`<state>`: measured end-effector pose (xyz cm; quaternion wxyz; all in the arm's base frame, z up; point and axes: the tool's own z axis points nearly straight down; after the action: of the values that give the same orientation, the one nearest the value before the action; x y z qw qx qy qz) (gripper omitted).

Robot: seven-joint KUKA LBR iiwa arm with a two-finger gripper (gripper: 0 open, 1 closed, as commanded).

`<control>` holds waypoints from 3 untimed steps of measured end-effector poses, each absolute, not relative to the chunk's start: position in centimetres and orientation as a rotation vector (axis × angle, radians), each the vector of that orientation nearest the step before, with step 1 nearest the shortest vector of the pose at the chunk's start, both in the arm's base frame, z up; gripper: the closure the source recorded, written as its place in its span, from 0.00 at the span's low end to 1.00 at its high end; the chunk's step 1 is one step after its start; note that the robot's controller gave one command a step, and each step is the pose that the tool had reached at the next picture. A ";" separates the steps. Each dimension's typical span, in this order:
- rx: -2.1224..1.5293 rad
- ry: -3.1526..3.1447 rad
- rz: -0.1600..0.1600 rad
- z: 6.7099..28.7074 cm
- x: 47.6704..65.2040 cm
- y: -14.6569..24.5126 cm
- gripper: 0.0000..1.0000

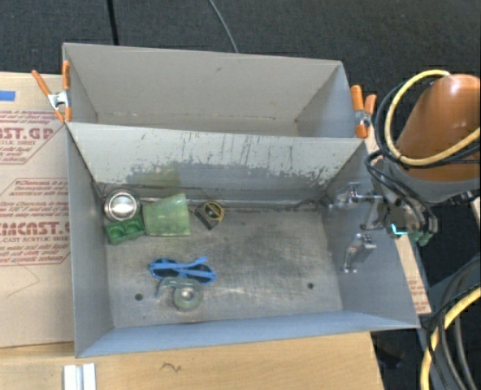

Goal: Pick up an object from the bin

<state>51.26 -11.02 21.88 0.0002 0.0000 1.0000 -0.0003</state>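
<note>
The grey metal bin (257,254) is split by a slanted dividing wall (224,157) into a back compartment and a larger front one, and all the loose things lie in the front one, gathered toward its left side. In the back left corner of that compartment stands a shiny metal can (120,207), seen from above. Just in front of it, and touching or nearly touching it, is a small dark green block (123,232). A pale green cup (167,215) lies on its side against the right of both. A little further right along the foot of the dividing wall, apart from the cup, sits a small dark and yellow thing (211,213), too small to name. Nearer the front edge lie blue glasses (182,270), with a round grey lid (185,296) just in front of them and perhaps touching. The arm (403,210) comes in over the bin's right rim, with an orange cover (444,120) and yellow and black cables (395,112) on it. Its claw (356,254) hangs low by the right wall, above bare floor and well apart from every one of the things on the left. Whether the claw is open or closed cannot be told.
</note>
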 end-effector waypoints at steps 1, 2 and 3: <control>-0.028 3.147 0.003 13.8 52.6 -7.2 0.00; 0.356 3.122 0.005 14.8 51.9 -1.1 0.00; 0.257 3.136 0.003 10.3 51.0 5.9 0.00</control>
<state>50.99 5.87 10.35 -0.0024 0.0817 0.9966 0.0011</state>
